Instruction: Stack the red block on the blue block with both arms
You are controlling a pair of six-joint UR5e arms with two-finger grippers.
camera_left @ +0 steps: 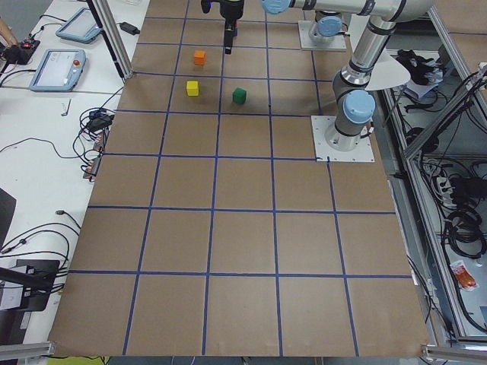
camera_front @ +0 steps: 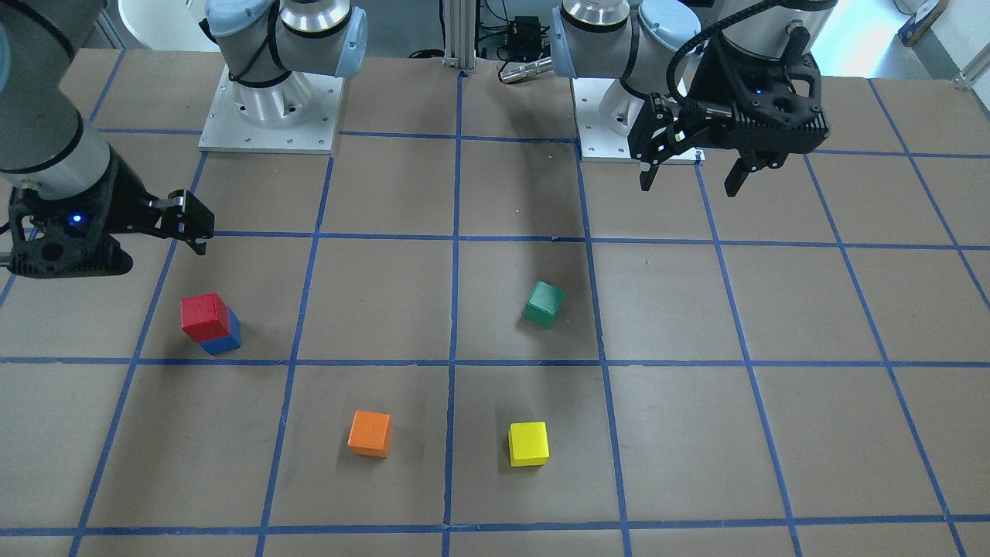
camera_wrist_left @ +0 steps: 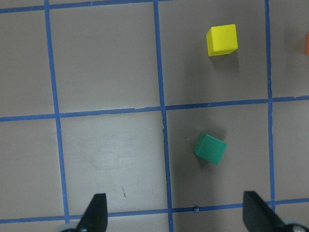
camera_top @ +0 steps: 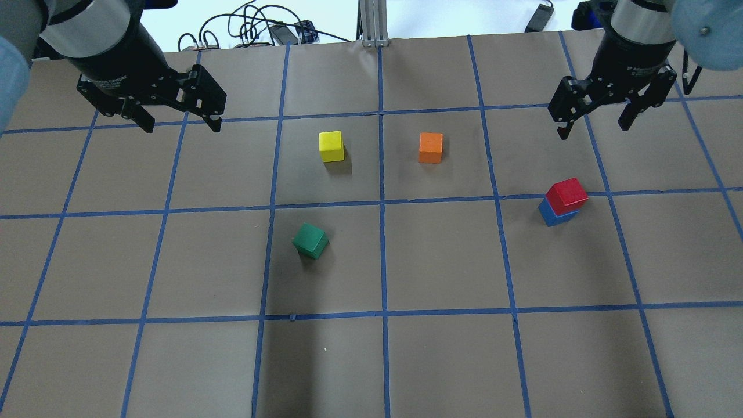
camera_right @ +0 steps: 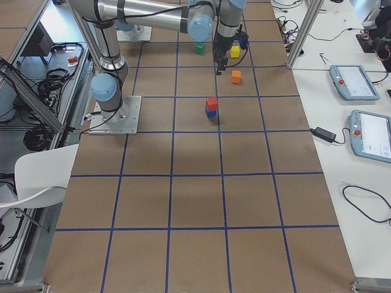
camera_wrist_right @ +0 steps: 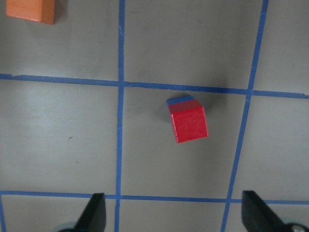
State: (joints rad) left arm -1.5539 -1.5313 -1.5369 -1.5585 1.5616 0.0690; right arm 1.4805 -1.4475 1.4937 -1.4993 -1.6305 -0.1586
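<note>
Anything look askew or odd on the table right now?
Nothing is spilled or toppled. The red block sits on the blue block, the stack turned slightly against the grid tape. The green block is also rotated off the grid.

Table: wide, flat, brown paper cover.
Grid: blue tape lines, big squares across the whole top.
Far edge, overhead view: alu post upright at mid; cable bundle beside it on a white surface.
Side bench: white, runs along the table; 2 screen pendants on it, loose black leads nearby.
Chair: white, just off the table's other long side, near a wire rack.
Light: even, from above; soft shadows on the paper.
</note>
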